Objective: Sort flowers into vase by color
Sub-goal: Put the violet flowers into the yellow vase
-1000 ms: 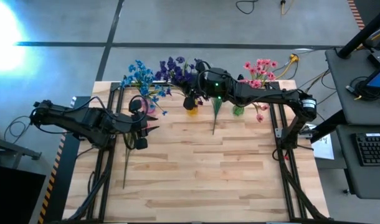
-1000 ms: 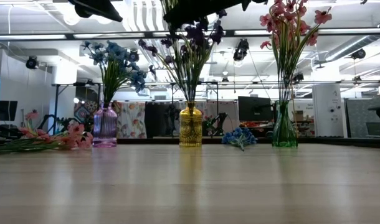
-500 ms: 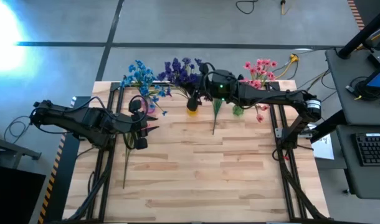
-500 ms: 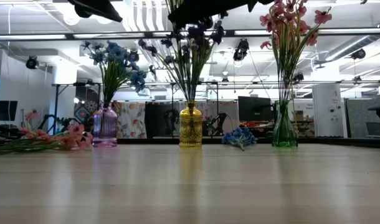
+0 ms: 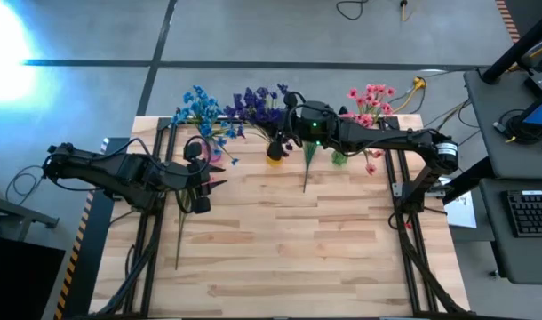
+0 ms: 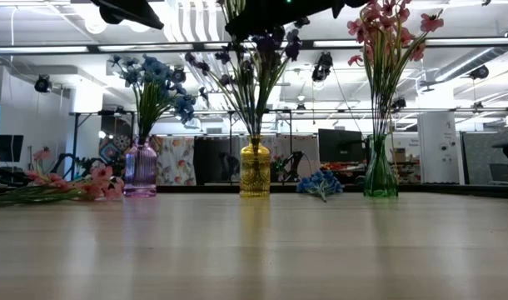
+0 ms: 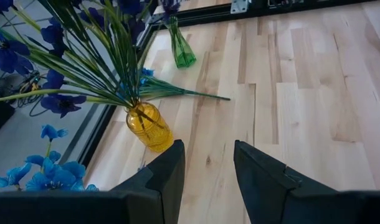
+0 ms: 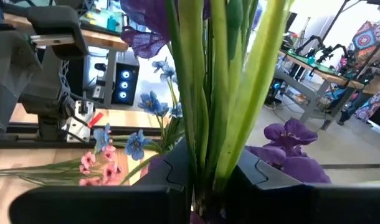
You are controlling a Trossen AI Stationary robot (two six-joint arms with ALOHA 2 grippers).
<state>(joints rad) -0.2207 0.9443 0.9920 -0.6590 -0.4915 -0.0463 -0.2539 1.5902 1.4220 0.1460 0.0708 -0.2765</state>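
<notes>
My right pincer [image 5: 284, 140] is clamped narrow on purple stems [image 8: 202, 93] above the yellow vase [image 6: 255, 167] at the bench's far edge. The left pincer [image 7: 207, 163] stands half open and empty near the left edge. Three vases hold sorted flowers; I judge the task largely done, with one pink sprig [image 6: 67, 188] and one blue sprig [image 6: 320, 182] left on the bench.

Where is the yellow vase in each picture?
High view: yellow vase near the table's far edge, middle, under the purple flowers.
Low view: yellow vase centre, between two other vases.
Left wrist view: yellow vase ahead, tilted in frame.
Right wrist view: not visible; only stems.
Shared landmark: the purple flowers.
</notes>
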